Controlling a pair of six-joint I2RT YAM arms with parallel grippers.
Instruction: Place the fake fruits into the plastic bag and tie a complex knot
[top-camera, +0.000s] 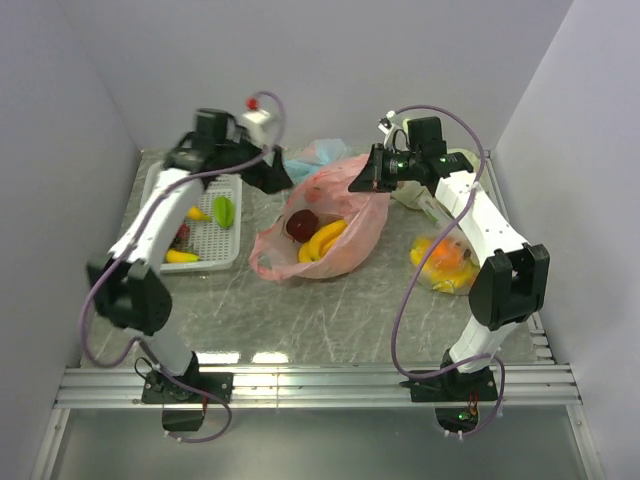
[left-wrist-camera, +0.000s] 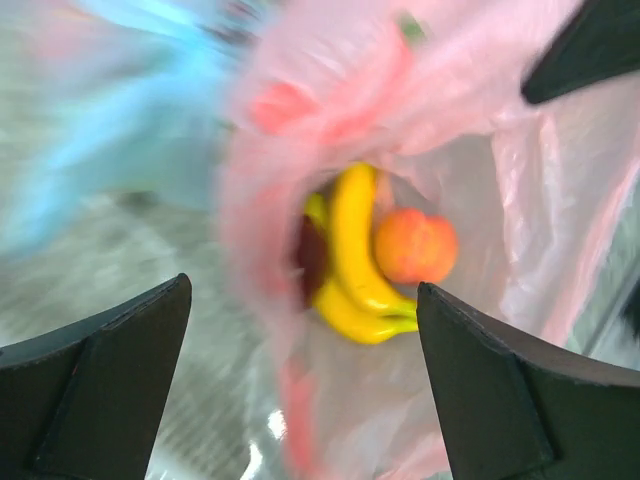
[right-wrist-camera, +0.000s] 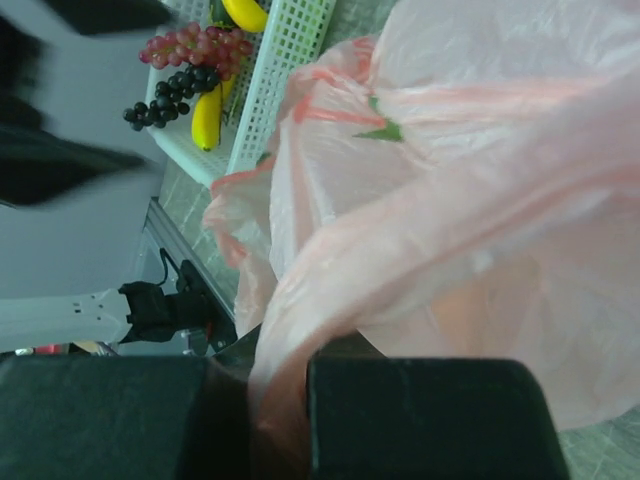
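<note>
where the right wrist camera looks past its own fingers (right-wrist-camera: 420, 420), the pink film of the plastic bag (right-wrist-camera: 480, 200) fills most of the frame and hides what lies inside; only a faint orange patch shows through it. the right hand (right-wrist-camera: 278, 410) is clamped on a fold of that film, which is squeezed between the two dark pads. the left wrist view is badly blurred, so the bag's rim and the surface under it are hard to read there. the left hand (left-wrist-camera: 302, 290) stands wide apart with nothing between its fingers (left-wrist-camera: 110, 400), which frame the bag's open mouth.

inside the bag, that view shows a pair of bananas (left-wrist-camera: 355, 250), a round orange-red fruit (left-wrist-camera: 415, 245) touching them, and a dark piece half tucked behind the bananas, too smeared to name. from above, the bag lies on the bench (top-camera: 330, 310) between the two arms. its mouth is open on the bananas and a dark red apple (top-camera: 302, 224), while the orange-red fruit is not visible. whether the left hand touches the film cannot be told from there.

to the left, a white basket (top-camera: 238, 240) holds a green fruit (top-camera: 224, 210) and two loose bananas (top-camera: 182, 256); the right wrist view shows the grape bunches (right-wrist-camera: 185, 70) in it more clearly. a yellow-orange bag (top-camera: 445, 262) lies by the right arm, its contents unclear. farthest back, a light blue bag (top-camera: 305, 158) is partly hidden behind the pink one.
</note>
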